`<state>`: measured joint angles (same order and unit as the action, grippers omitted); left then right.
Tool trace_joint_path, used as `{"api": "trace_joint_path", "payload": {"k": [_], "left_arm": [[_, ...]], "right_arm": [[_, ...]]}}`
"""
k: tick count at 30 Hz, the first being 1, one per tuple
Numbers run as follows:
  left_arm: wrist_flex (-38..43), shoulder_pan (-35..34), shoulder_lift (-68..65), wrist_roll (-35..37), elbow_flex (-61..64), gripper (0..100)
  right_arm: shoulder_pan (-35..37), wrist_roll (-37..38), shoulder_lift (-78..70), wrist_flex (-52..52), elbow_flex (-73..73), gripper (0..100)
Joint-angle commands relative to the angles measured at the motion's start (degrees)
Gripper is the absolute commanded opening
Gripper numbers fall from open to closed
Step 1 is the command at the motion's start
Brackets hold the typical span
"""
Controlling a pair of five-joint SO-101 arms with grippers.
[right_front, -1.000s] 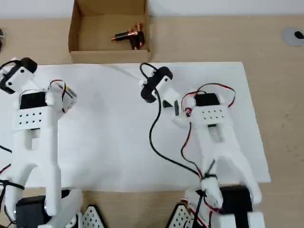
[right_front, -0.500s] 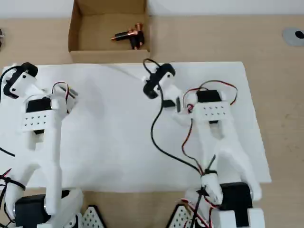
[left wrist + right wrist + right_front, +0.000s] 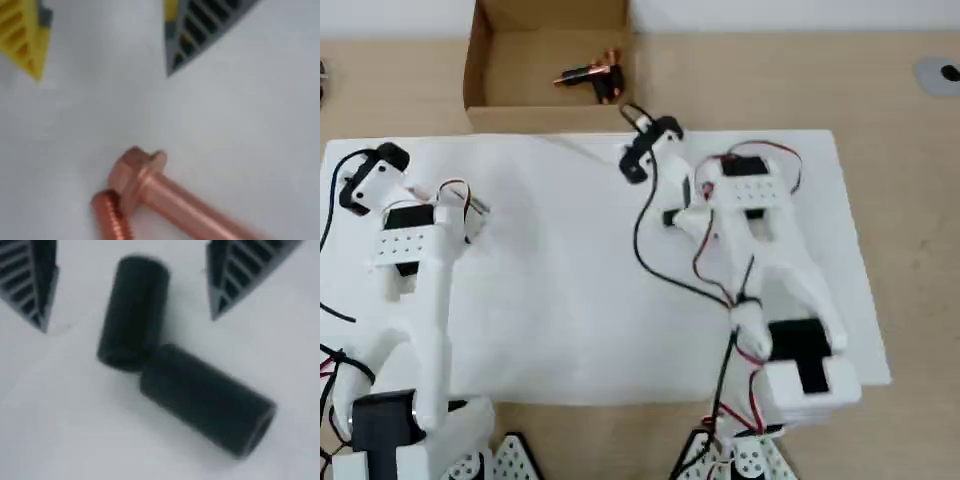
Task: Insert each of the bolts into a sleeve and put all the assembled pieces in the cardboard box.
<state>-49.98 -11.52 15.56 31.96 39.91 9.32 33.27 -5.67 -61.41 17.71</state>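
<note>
Progress: roughly half done, judging by the layout.
- The cardboard box at the far side of the table holds what look like two assembled pieces, copper bolts in black sleeves. They lie together near its right wall.
- Left to do: two loose bolts and two loose sleeves, all lying on the white sheet. That means two insertions and two drops into the box.

Left claw:
- Jaws wide apart, holding nothing and touching nothing.
- It hangs over the bolts, tips clear of them.
- The flanged bolt lies flat on the sheet. The threaded end of the second bolt sits right against its head, apparently touching.
- Neither bolt is between the tips; both lie off to one side of the gap.

Right claw:
- Also wide open and empty, with no contact visible.
- It hangs directly over the sleeves. The first sleeve lies flat in the gap between the tips, with room on both sides.
- The second sleeve lies at an angle to it, one end butted against the first sleeve's end.
- This looks set up to pick the first sleeve. Closing could nudge the second sleeve, since the two touch.

Neither part of the next pair has been picked up yet.
</note>
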Motion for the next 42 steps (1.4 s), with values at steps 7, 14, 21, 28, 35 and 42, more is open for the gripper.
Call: {"api": "trace_joint_path", "payload": {"k": [7,14,21,28,35,42], "left_arm": [[2.6,0.9,-0.3,-0.3,-0.5,17],[2.6,0.9,-0.3,-0.3,-0.6,17],[2.6,0.9,-0.4,-0.3,-0.4,17],[2.6,0.9,-0.4,-0.3,-0.4,17],[2.6,0.9,-0.4,-0.3,-0.4,17],[2.6,0.9,-0.4,-0.3,-0.4,17]], "right_arm": [[-4.4,-0.4,-4.1,-3.6,-8.4,25.0],[-5.5,-0.3,-4.4,-4.9,-8.2,25.0],[-5.5,-0.4,-8.7,-4.8,-7.7,25.0],[-5.4,-0.2,-9.4,-4.5,-8.0,25.0],[-5.2,0.5,-9.5,-4.1,-8.0,24.9],[-3.3,0.4,-9.5,-3.5,-7.9,24.9]]}}
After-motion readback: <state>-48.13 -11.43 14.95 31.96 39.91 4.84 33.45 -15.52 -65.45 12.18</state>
